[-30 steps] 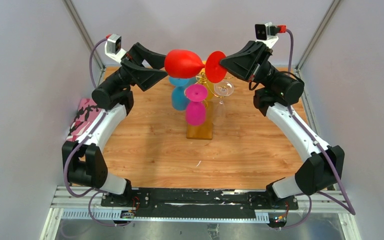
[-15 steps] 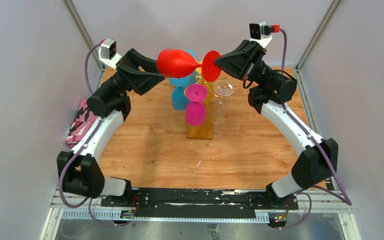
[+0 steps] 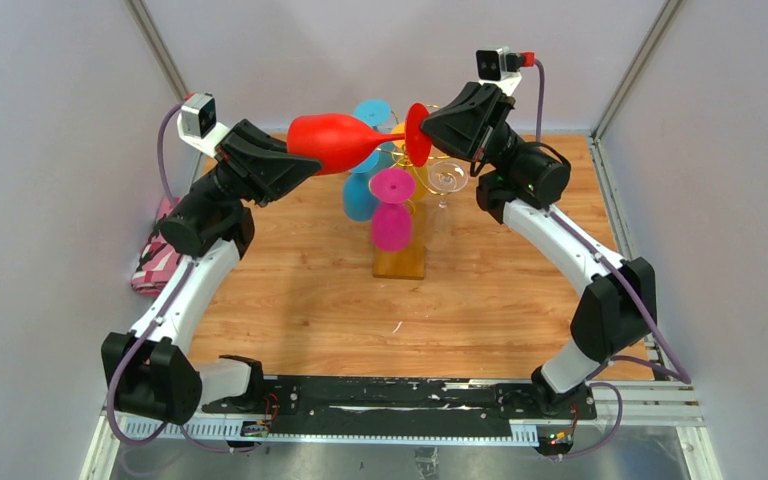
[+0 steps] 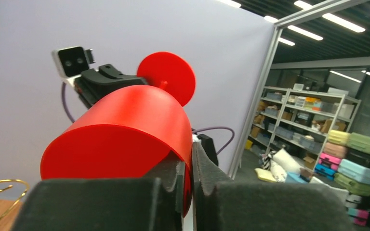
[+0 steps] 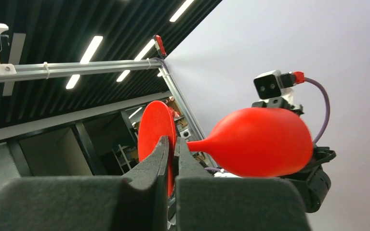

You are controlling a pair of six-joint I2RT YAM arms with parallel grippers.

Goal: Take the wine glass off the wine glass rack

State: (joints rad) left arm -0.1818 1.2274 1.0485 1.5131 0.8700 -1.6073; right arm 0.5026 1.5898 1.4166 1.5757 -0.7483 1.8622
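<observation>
Overhead view, upper centre of frame: red wine glass lying sideways in air, raised above wine glass rack. Left gripper, upper left, fingers pinched on wall of bowl at rim. Right gripper, upper right, fingers clenched on edge of round foot. Rack at centre of wooden table, amber base. Blue glass, magenta glass, clear glass hanging bowl-down on gold wire arms.
</observation>
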